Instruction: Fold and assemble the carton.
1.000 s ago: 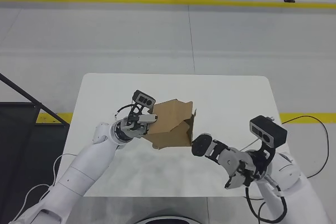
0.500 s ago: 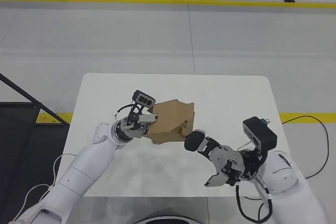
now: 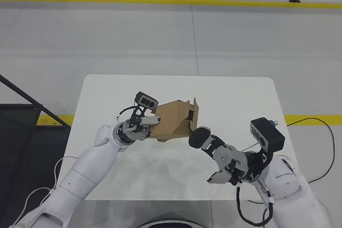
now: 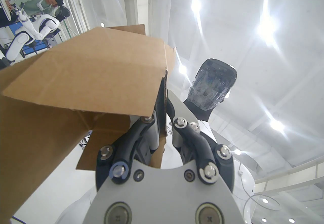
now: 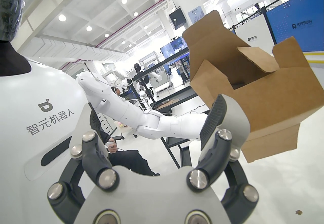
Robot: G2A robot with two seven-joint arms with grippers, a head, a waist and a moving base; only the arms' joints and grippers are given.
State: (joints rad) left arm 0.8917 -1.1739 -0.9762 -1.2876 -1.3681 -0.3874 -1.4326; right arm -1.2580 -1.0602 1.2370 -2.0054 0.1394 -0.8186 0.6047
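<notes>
A brown carton [image 3: 174, 121] is held in the air over the middle of the white table [image 3: 239, 97]; its flaps stand open at the end away from the left arm. My left gripper [image 3: 150, 126] is shut on a panel edge of the carton [image 4: 83, 78], the cardboard pinched between its fingers [image 4: 162, 118]. My right gripper [image 3: 206, 158] is open, with one black pad [image 3: 198, 138] right at the carton's near corner at the open end. In the right wrist view the carton [image 5: 253, 98] sits just beyond one finger [image 5: 214, 118]; whether they touch is unclear.
The white table top has bare room all around the carton, both towards its far edge [image 3: 182, 77] and its right side. A black cable [image 3: 316, 122] loops past the table's right edge.
My right gripper has stayed close to the carton's open end. The carton has turned in the left gripper's hold, and its end flaps now stand up more.
</notes>
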